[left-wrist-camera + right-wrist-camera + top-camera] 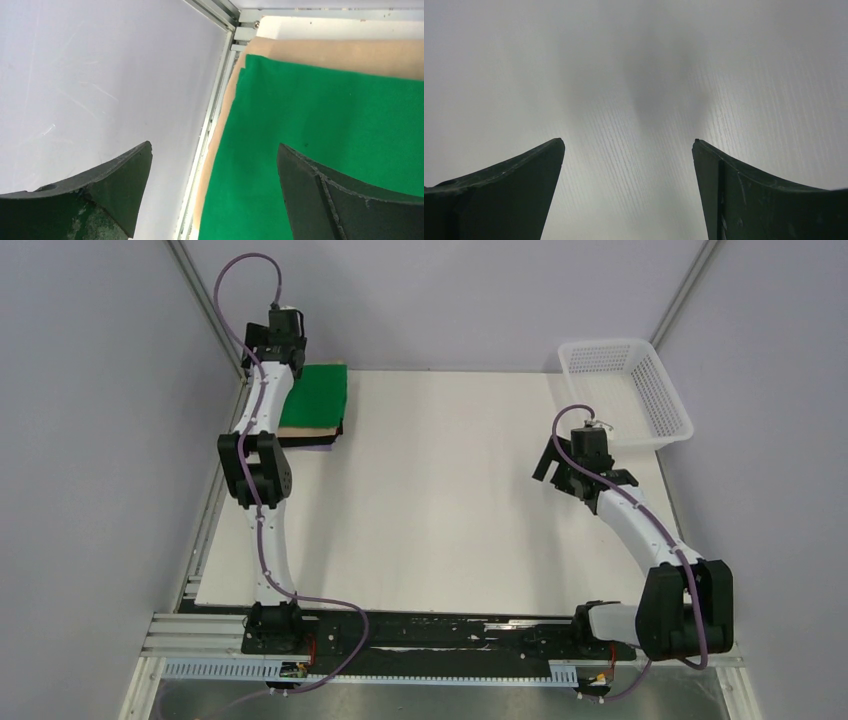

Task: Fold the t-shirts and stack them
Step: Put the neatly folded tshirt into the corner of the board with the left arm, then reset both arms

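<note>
Green t-shirt point(325, 150) folded atop tan t-shirt point(350, 52), far-left counter point(450, 490) corner; black t-shirt point(312, 444) possibly beneath. Left jaws spread wide above stack, right jaws spread over counter

Even diffuse overhead light, soft blurred shadow on the table point(644, 90), near fingers point(514, 195) slightly defocused

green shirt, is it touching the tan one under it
Touching. The left wrist view shows the green shirt lying flat on the tan shirt, whose edge peeks out.
</note>
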Controlling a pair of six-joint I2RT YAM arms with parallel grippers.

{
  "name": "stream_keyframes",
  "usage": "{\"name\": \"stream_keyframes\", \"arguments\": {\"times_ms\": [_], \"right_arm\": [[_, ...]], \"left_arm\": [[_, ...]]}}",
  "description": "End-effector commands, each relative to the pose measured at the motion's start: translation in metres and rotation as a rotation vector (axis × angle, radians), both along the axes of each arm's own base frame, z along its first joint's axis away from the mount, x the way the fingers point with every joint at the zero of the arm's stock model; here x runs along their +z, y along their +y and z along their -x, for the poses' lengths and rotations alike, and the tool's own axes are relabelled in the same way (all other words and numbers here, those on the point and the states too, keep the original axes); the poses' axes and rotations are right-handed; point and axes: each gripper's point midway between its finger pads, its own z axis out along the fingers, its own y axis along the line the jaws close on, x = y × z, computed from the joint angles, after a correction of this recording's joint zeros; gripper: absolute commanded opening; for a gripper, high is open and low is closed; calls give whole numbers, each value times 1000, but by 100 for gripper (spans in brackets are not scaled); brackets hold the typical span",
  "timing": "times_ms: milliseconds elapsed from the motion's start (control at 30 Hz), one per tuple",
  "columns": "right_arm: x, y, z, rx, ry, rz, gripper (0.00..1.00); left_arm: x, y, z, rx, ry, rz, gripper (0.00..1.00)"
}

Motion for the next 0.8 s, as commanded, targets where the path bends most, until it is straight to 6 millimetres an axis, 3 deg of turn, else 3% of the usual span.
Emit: {"name": "stream_keyframes", "arguments": {"times_ms": [0, 167, 300, 333, 367, 400, 433, 500, 533, 567, 600, 633, 667, 767], "right_arm": [[40, -8, -13, -58, -122, 5, 100], [48, -11, -14, -94, -147, -8, 100], [49, -8, -15, -95, -146, -32, 100], [49, -6, -15, -90, -147, -37, 100], [50, -6, -15, -88, -149, -42, 100], [49, -4, -14, -81, -149, -44, 100], [50, -3, -13, -69, -153, -44, 100], [48, 0, -11, -44, -154, -54, 100], [48, 2, -10, -34, -157, -60, 100], [47, 4, -9, -20, -161, -66, 100], [47, 6, -7, -5, -170, -70, 100], [48, 6, -6, 1, -183, -72, 100], [51, 6, -4, 0, -205, -70, 100], [53, 2, 3, -3, -260, -60, 100]], "left_arm": [[49, -1, 8, 60, -134, 44, 100], [57, -17, 31, 72, -157, 186, 100], [60, -50, 51, -35, -212, 369, 100], [65, -56, 62, -48, -238, 410, 100], [83, -58, 73, -54, -278, 429, 100], [68, -63, 81, -46, -262, 469, 100], [85, -66, 93, -53, -302, 490, 100], [64, -80, 120, -70, -280, 575, 100], [66, -93, 122, -123, -310, 641, 100], [53, -100, 142, -141, -295, 672, 100], [57, -113, 145, -197, -328, 728, 100], [43, -119, 166, -213, -309, 755, 100], [44, -130, 171, -259, -330, 788, 100], [14, -149, 216, -311, -352, 857, 100]]}}
